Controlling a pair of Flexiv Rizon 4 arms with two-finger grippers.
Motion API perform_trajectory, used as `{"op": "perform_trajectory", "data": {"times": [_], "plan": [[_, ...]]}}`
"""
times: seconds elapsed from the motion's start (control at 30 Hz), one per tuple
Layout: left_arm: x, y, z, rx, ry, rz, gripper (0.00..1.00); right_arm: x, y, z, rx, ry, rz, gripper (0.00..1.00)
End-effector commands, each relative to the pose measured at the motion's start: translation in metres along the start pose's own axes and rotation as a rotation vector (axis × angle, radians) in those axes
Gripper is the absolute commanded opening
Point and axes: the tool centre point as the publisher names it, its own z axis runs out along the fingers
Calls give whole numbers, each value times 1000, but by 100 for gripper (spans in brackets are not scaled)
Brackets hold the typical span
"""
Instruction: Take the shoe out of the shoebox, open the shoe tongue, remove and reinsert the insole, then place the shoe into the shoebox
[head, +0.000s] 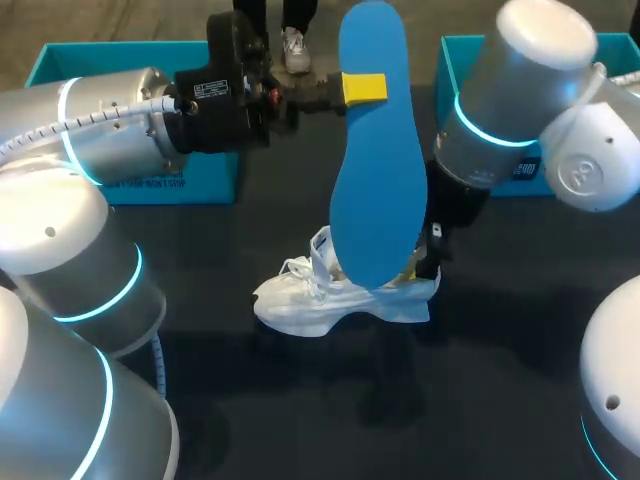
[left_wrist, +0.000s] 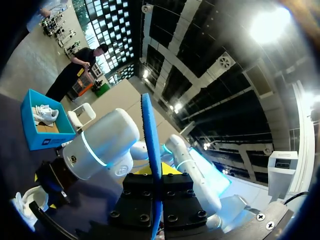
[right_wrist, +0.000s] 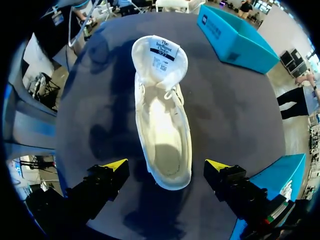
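Shoe (right_wrist: 162, 120) lies on the dark table (right_wrist: 235, 130), upright on its sole, heel between the right gripper (right_wrist: 166, 167)'s yellow-tipped fingers (right_wrist: 115, 164) and toe pointing away from it. Those fingers stand spread wide, one on each side of the heel and clear of it, so this gripper holds nothing. The tongue (right_wrist: 161, 57) is folded forward and open. On it sits a white label (right_wrist: 164, 50) with dark print and a black band. The inside of the shoe shows bare and pale.

The left gripper (head: 365, 88) is clamped on the blue insole (head: 375, 170), its yellow tips pinching the upper part. The insole hangs below it, its lower end well above the shoe opening. In the left wrist view the insole (left_wrist: 152, 165) runs edge-on between the black finger blocks.

A teal shoebox (right_wrist: 235, 37) stands well ahead of the right gripper, past the toe, with white print on its side wall. A second shoebox (left_wrist: 37, 137) stands beside the right arm and holds another white shoe (left_wrist: 45, 114).
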Motion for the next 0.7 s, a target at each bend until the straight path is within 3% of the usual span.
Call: {"op": "perform_trajectory", "data": {"times": [0.03, 0.7], "plan": [[0, 1, 0, 3, 0, 0, 0, -2, 5, 1, 118, 6, -4, 100], [0, 1, 0, 3, 0, 0, 0, -2, 6, -1, 118, 22, -12, 100]]}}
